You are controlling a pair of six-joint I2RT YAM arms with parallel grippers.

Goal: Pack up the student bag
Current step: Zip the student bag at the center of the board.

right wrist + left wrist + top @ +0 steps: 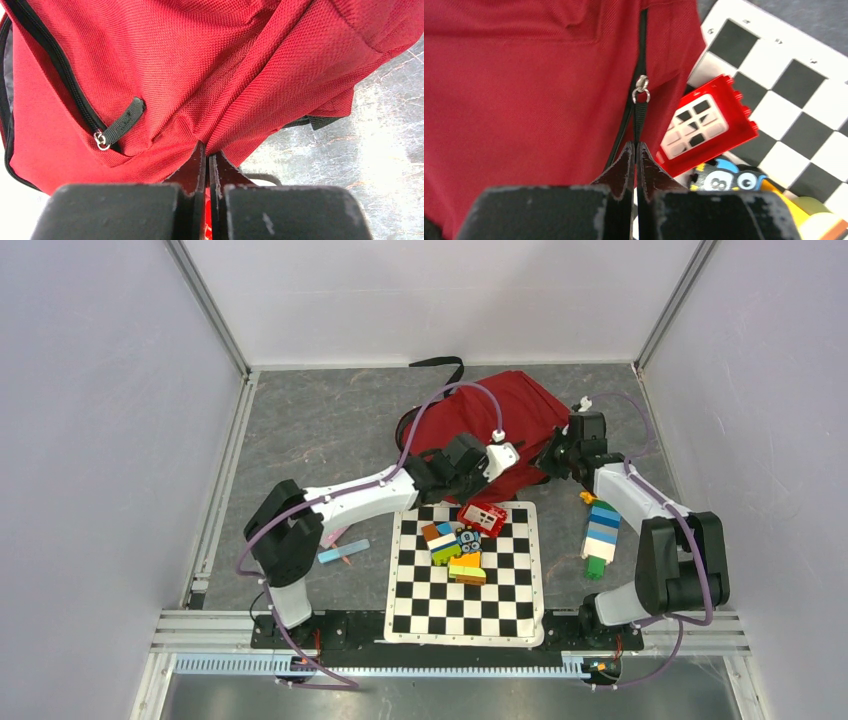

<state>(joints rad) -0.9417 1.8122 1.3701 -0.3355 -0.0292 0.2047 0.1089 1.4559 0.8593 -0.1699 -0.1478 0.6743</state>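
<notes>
I see the bag [520, 410] lying at the far middle of the table, just beyond the checkered mat [500, 590], with its near edge reaching the mat's far edge. My left gripper [636, 150] is closed tight on the black zip pull [639, 117], which hangs from a small metal ring on the bag's zipper; the strap runs straight down between the fingertips. My right gripper [207, 152] sits at the bag's right side, its jaws pinched together on a fold of the red fabric, with bare grey tabletop off to its right. From the right wrist I also see a second pull [124, 121] lying free on a pocket zipper. A red window brick [704, 125] lies on the mat just beside the bag's edge, close to the left gripper, with a heap of bricks [455, 552] on its near side. A striped block stack [601, 532] lies on the table right of the mat.
</notes>
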